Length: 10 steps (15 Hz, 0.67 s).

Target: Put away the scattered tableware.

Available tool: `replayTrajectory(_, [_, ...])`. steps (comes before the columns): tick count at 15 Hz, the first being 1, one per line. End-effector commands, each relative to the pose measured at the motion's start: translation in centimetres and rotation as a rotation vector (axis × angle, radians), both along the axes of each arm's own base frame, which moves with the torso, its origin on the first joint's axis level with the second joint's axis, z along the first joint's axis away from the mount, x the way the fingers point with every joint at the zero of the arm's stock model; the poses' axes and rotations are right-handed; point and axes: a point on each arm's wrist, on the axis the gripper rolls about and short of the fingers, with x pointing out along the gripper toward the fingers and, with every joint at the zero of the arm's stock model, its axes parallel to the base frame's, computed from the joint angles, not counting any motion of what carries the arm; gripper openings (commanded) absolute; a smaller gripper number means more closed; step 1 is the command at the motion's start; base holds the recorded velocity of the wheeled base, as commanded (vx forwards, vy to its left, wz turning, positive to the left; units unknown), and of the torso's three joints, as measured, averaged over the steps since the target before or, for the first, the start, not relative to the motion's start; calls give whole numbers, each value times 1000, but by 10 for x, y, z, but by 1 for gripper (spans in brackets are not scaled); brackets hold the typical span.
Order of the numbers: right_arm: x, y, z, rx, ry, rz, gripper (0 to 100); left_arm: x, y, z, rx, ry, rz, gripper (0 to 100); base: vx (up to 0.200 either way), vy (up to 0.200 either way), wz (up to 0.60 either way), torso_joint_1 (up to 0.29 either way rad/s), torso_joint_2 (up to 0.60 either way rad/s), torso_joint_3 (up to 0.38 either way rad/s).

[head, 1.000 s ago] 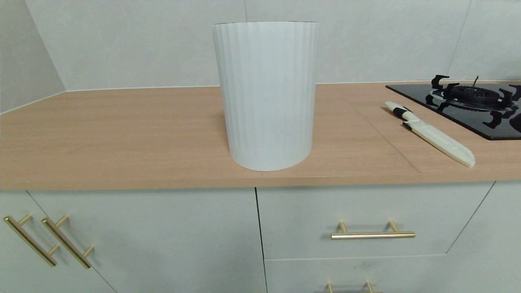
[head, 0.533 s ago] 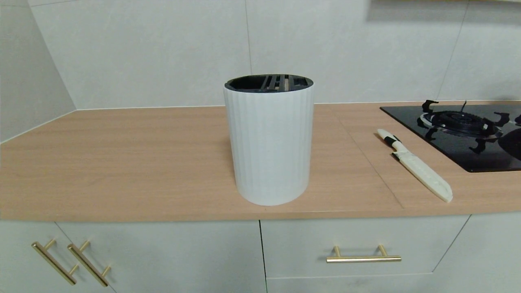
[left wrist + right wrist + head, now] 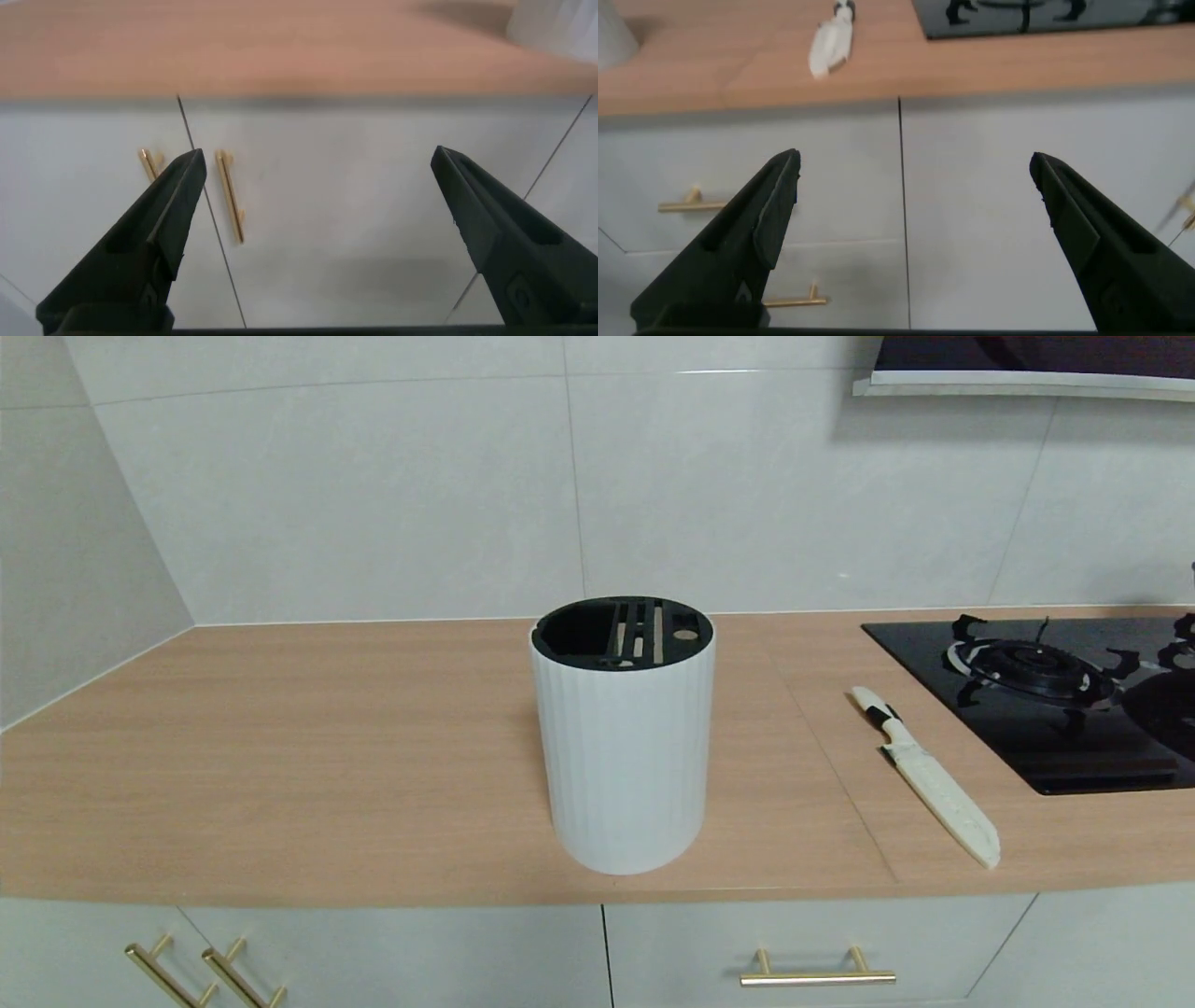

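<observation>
A white ribbed holder [image 3: 624, 756] with a black slotted top stands near the front edge of the wooden counter [image 3: 280, 747]. To its right a cream knife [image 3: 924, 775] with a black band on its handle lies flat, blade toward the counter's front edge; it also appears in the right wrist view as the knife [image 3: 831, 42]. My left gripper [image 3: 318, 177] is open, below counter level, facing the cabinet doors. My right gripper [image 3: 915, 182] is open too, low in front of the drawers, with the knife above and beyond it.
A black gas hob [image 3: 1036, 691] sits at the counter's right end, just beyond the knife. Cabinet doors and drawers with gold handles [image 3: 817, 976] run below the counter. A tiled wall [image 3: 373, 495] backs the counter, with a hood edge [image 3: 1027, 383] above the hob.
The head view has risen, so the whole scene sits lower in the picture and the holder's slotted top now shows. Holder and knife have not moved on the counter.
</observation>
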Motion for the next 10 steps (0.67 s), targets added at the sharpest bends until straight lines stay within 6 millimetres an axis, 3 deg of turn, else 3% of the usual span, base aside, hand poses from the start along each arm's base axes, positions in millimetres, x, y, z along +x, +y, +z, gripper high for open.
replayTrajectory(1, [0, 0, 0, 0, 1, 0, 100, 0, 0, 0, 0, 2, 1, 100, 0, 0, 0, 222, -496, -290])
replayTrajectory(10, [0, 0, 0, 0, 1, 0, 100, 0, 0, 0, 0, 0, 1, 100, 0, 0, 0, 243, -533, -289])
